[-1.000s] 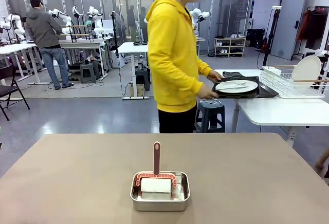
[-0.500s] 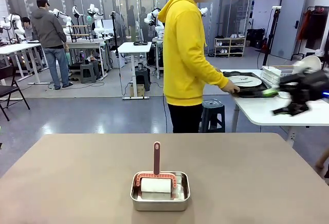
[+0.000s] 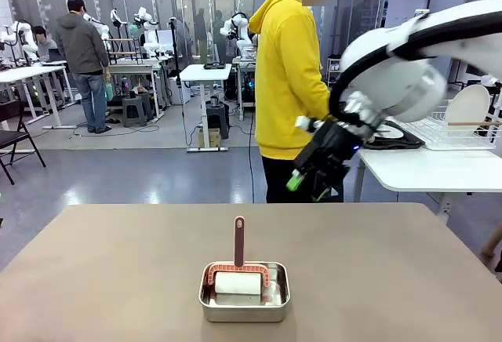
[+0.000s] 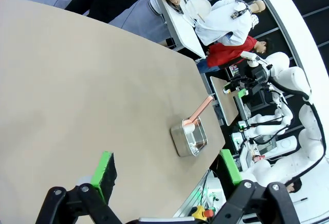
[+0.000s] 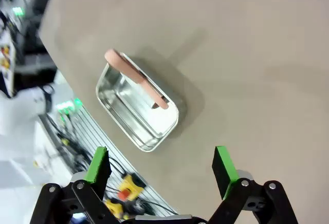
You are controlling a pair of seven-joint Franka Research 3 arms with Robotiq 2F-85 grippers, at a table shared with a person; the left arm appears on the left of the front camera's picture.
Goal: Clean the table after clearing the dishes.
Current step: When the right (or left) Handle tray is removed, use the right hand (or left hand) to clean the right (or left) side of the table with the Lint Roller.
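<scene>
The right gripper (image 5: 160, 168) has its two green-padded fingers (image 5: 97, 165) spread wide with nothing between them. It looks down on the one square steel pan (image 5: 136, 108). The left gripper (image 4: 167, 167) is likewise wide and empty, and its two fingers (image 4: 105, 168) frame the same pan from farther off.

One pink-handled tool (image 3: 239, 240) with a white head lies in the pan, its handle sticking out over the far rim. The pan sits on the taupe table (image 3: 118, 279) close to the robot's edge, near the middle of its width. The tabletop around it is bare to both sides and to the far edge.

In the front view the right arm hangs blurred above the table's far right part, so its fingers are hard to make out there.

The dishes are off the table. One white plate (image 3: 390, 131) on a dark tray (image 3: 400, 141) lies on the white side table, partly hidden behind the arm; any cutlery cannot be made out. A second plate (image 3: 468, 107) stands in the wire rack (image 3: 439, 130). One person in a yellow hoodie (image 3: 290, 75) stands beside that side table.
</scene>
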